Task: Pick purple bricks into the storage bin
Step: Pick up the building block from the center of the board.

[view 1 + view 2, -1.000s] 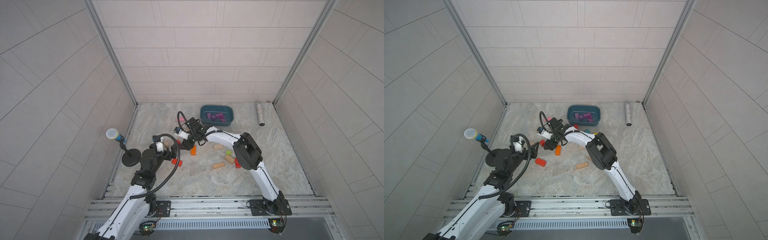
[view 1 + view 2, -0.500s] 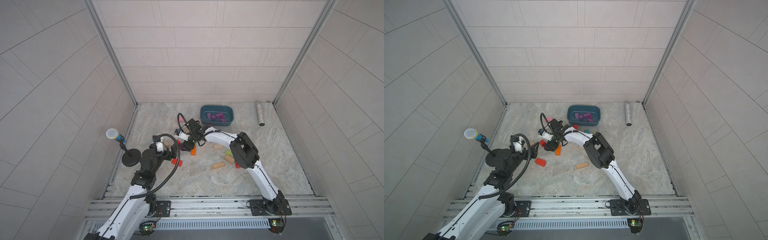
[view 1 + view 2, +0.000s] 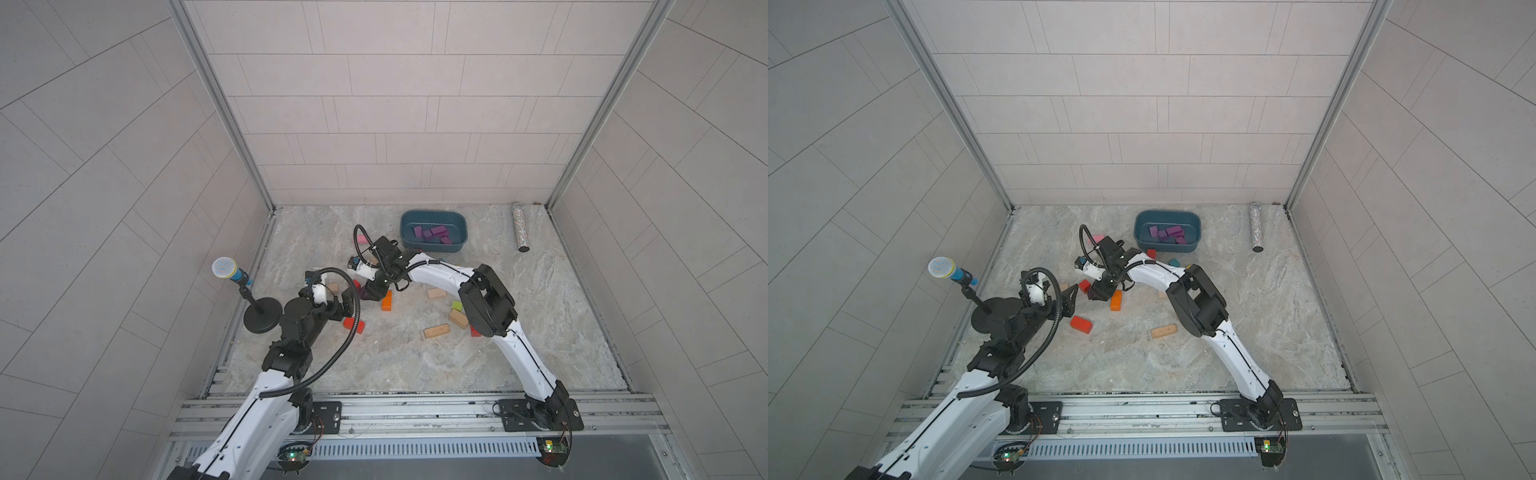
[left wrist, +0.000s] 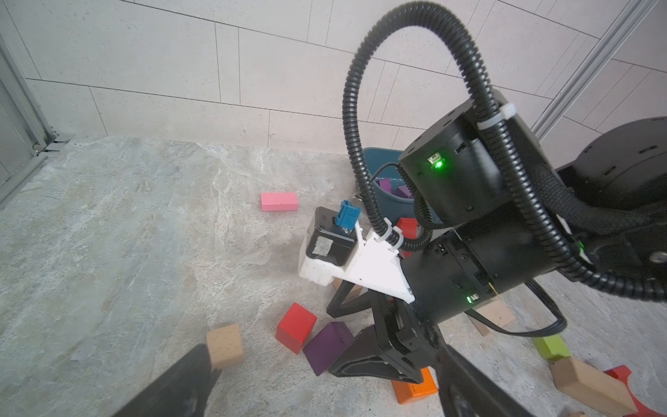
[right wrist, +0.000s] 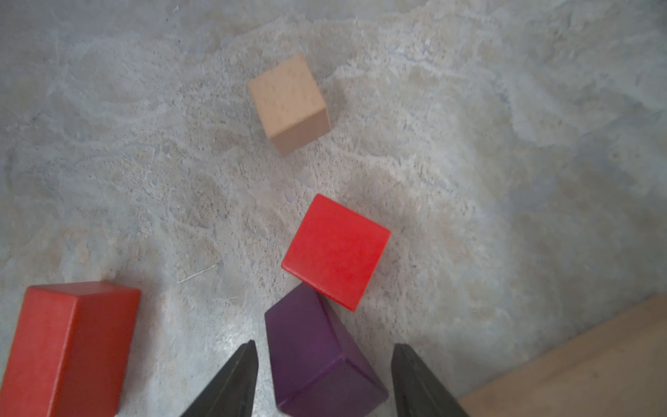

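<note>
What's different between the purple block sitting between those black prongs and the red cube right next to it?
Colour: the purple brick is dark purple; the red cube is bright red. Place: the purple brick lies between the open fingers of the right gripper, not yet gripped; the red cube lies just past their tips, outside them. Shared: both are painted blocks resting on the table, seemingly touching at a corner.

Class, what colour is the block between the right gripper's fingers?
The block is dark purple; the right wrist view shows it best.
</note>
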Robot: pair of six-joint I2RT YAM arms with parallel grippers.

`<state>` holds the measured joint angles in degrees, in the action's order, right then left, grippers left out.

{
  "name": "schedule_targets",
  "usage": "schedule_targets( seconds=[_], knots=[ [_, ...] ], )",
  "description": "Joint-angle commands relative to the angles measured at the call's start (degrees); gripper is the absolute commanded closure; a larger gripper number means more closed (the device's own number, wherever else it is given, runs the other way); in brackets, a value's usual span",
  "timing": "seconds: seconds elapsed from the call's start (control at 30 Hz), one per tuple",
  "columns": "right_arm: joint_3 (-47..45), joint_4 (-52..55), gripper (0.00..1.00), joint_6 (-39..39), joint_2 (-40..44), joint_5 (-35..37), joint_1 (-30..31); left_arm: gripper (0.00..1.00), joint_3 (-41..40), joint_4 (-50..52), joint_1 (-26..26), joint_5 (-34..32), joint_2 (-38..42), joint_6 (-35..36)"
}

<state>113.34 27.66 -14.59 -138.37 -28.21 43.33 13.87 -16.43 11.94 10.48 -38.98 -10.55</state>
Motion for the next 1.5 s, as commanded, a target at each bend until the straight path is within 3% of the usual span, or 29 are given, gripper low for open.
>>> schedule_targets(
  seconds=[0.0,0.3,0.8,1.17,1.47],
  knots=[
    [2.38,2.39,0.39,0.10,-2.38,0.11,0.08,0.00,-0.68,-1.51,-0.41,0.41,0.45,0.39],
    [2.88,4.69,0.50,0.23,-3.33,0.83,0.09,0.00,-0.55,-1.51,-0.36,0.40,0.48,0.37],
    [-3.55,2.88,0.73,1.23,3.02,1.74,0.09,0.00,-0.56,-1.68,-0.38,0.33,0.30,0.29],
    [-5.07,1.66,0.76,2.24,9.47,0.48,0.00,0.00,-0.75,-2.12,-0.35,0.20,0.11,0.31],
    [-3.29,1.73,0.77,2.93,13.06,4.80,-2.28,0.00,-0.84,-2.12,-0.40,0.24,0.33,0.21]
  ],
)
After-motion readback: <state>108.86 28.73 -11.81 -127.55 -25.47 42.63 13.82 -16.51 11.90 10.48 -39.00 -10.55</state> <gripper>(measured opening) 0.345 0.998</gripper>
